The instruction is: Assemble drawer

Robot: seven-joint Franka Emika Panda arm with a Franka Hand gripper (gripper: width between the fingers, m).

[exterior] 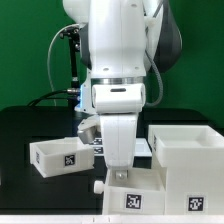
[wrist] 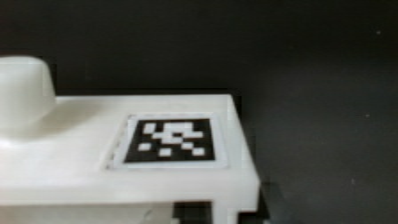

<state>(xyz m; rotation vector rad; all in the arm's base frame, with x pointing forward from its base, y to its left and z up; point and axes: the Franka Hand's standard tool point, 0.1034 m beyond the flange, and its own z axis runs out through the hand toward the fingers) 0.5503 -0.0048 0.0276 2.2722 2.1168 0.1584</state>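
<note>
A shallow white drawer tray (exterior: 135, 197) with a square marker and a round knob (exterior: 97, 186) is at the front centre of the black table. My gripper (exterior: 120, 177) comes straight down onto its rear wall, with the fingers drawn narrow around it. In the wrist view the same tray (wrist: 107, 175) fills the lower left of the frame with its marker (wrist: 173, 140) and knob (wrist: 22, 85); the gripper (wrist: 214, 212) shows only as dark finger parts either side of the white wall. A second tray (exterior: 55, 157) lies at the exterior view's left. The tall square casing (exterior: 190, 160) stands at the exterior view's right.
The flat white marker board (exterior: 146, 148) lies on the table behind my gripper, between the left tray and the casing. The casing stands close beside the held tray. A green wall backs the scene.
</note>
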